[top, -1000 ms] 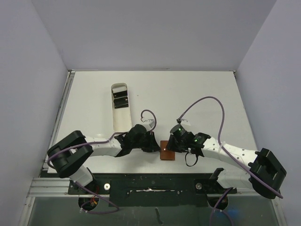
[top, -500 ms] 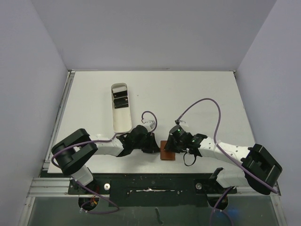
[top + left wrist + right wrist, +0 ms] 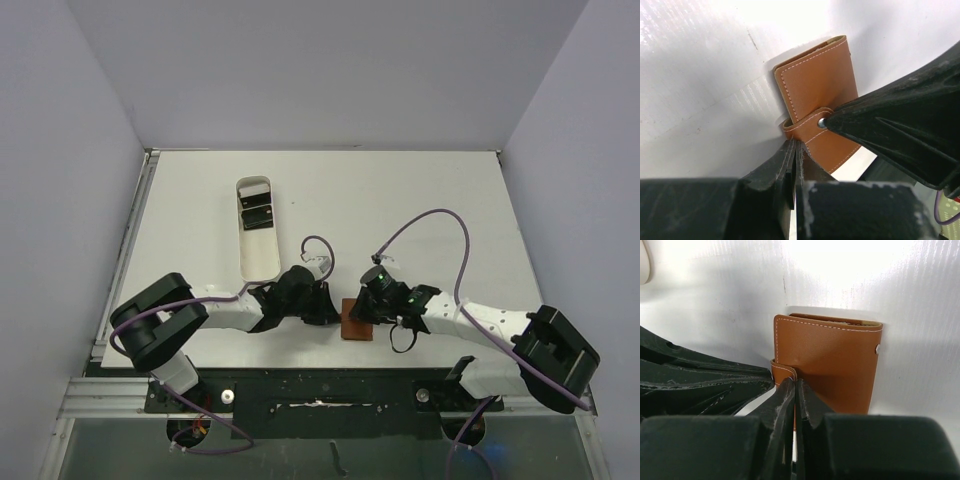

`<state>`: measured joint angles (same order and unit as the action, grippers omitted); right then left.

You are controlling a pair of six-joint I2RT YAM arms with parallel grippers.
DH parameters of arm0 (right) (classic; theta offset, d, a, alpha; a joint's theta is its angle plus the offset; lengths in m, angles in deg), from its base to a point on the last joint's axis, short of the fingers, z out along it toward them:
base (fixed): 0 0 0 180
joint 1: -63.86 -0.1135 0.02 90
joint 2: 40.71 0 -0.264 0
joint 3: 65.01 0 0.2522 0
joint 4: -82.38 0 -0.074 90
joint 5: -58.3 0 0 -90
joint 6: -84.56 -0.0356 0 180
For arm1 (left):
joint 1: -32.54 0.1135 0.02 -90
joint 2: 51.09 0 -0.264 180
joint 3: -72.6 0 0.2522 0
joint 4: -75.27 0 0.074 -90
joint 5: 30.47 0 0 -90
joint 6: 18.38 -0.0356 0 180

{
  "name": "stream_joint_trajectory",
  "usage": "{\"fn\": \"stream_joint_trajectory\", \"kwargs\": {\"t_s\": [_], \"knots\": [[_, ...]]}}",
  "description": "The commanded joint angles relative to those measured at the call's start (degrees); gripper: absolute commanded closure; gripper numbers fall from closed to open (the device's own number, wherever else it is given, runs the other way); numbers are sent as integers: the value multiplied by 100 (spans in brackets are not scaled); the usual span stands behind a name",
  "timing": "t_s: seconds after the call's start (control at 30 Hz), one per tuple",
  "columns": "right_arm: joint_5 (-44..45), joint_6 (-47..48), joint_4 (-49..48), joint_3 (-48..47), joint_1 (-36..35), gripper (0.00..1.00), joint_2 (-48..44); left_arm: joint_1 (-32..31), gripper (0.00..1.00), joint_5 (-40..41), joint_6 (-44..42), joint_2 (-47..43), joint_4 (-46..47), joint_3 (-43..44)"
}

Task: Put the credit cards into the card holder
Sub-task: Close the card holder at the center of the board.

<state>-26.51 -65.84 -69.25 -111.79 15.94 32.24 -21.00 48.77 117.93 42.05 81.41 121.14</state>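
Card holder: I see the brown card holder (image 3: 355,324) lying folded shut on the table (image 3: 420,190). It is close to the near edge, about midway from left to right, right between my two arms.
Closure tab: the tab (image 3: 807,122) wraps round one edge of the card holder and lies flat across its cover. Its metal snap (image 3: 822,121) shows just at the tip of the right gripper.
Left gripper: my left gripper (image 3: 794,146) comes in low from the left. Its fingers are clenched together with only a thin slit between them, and the tips rest against the edge of the card holder just below the tab. I see no leather between them.
Right gripper: my right gripper (image 3: 794,384) comes in from the right. Its fingers are also pressed tight together, with the tips touching the end of the tab. I cannot tell whether any of the tab is pinched between them.
Gripper spacing: the two tips sit almost touching each other over the card holder.
Credit cards: the credit cards (image 3: 257,211) lie dark in the far half of the long white tray (image 3: 258,262).
Tray: it sits left of centre with its long side running near to far. It is farther from me than the left gripper and apart from the card holder.
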Motion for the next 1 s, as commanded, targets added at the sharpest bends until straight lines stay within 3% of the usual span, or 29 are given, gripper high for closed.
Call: {"fn": "stream_joint_trajectory", "kwargs": {"t_s": [0.0,0.4,0.63,0.97], "knots": [[157,11,-39,37,40,100,-273,-29,98,281,-87,-237,-143,418],[123,-100,-151,216,42,100,-334,54,97,366,-275,55,-246,1071],[162,-136,-59,225,37,100,-454,54,97,453,-453,567,-257,1132],[243,-232,-37,408,74,100,-521,54,97,716,-631,591,-451,1127]]}}
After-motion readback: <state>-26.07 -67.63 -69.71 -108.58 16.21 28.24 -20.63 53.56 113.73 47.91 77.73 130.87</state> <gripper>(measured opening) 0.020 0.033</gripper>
